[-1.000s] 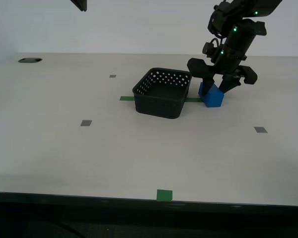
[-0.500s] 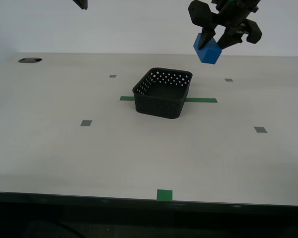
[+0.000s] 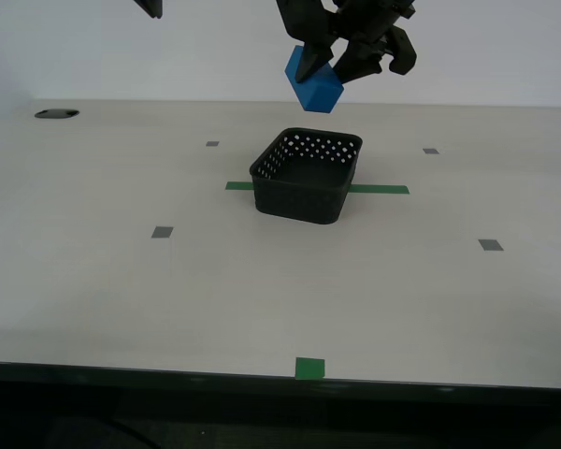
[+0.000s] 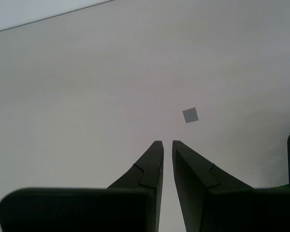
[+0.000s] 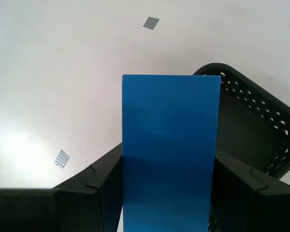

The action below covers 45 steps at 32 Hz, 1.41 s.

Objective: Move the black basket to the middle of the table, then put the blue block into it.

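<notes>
While the black basket point(image 3: 307, 187) sits on the table point(image 3: 122, 281) near its middle, astride a green tape strip point(image 3: 379, 189) that shows at both of its sides, the first pincer point(image 3: 335, 64) hangs in the air above the basket's far rim, clamped on the blue block point(image 3: 314, 82). The block is clear of the table and tilted, one corner pointing down, and it lies roughly in line with the basket's centre in the exterior view. From the first wrist view, the blue block point(image 5: 170, 152) fills the gap between the two dark fingers point(image 5: 94, 193), with the basket point(image 5: 253, 130) below and off to one side. The second pincer point(image 4: 166, 145) is up high over bare table with its fingers nearly together and nothing between them; a small grey marker point(image 4: 190, 115) lies beyond its tips.
</notes>
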Available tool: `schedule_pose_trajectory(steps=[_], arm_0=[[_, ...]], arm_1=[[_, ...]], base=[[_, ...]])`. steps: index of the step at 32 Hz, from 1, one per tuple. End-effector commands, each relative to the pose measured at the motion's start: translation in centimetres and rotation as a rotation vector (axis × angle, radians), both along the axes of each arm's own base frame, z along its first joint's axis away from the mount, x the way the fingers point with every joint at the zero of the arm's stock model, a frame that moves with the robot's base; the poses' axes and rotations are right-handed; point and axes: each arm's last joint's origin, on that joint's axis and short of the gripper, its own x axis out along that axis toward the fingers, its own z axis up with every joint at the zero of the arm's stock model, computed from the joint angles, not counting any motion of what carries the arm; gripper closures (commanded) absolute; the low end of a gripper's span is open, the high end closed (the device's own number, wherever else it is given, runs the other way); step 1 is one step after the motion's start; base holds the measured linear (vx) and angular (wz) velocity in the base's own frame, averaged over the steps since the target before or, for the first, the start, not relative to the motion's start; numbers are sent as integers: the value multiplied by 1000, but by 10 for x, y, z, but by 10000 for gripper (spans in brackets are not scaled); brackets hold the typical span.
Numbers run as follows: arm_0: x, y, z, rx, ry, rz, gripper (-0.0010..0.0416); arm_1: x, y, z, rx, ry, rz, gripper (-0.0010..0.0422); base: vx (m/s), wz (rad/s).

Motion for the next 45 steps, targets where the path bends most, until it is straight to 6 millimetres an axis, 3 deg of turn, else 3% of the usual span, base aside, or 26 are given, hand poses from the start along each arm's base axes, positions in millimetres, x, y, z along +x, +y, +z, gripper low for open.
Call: schedule_pose_trajectory(steps=[1,10,20,22,25,28,30,35,40,45], arm_0=[[0,1,1,5,-4,-1,406],[2,2,2,15,-33,6,398],[2,2,2,16,-32,3,222],[2,2,2,16,-32,3,204],[2,2,2,15,-29,2,118],[2,2,2,15,-29,2,91],[2,2,2,15,-29,2,100],[2,2,2,15,-30,2,173],[2,2,2,16,-31,3,321],[2,2,2,18,-33,3,370]], arm_1=[[0,0,1,0,1,-5,389],[-1,0,0,2,10,-5,389],[-2,0,0,3,14,-5,389],[-2,0,0,3,14,-6,389],[-2,0,0,4,17,-6,389],[-2,0,0,4,17,-6,389],[-2,0,0,5,20,-6,389],[-2,0,0,5,21,-6,389],[-2,0,0,5,21,-6,389],[-2,0,0,5,21,-6,390]], base=[[0,0],[0,0],[0,0],[0,0],[0,0],[0,0],[0,0],[0,0],[0,0],[0,0]])
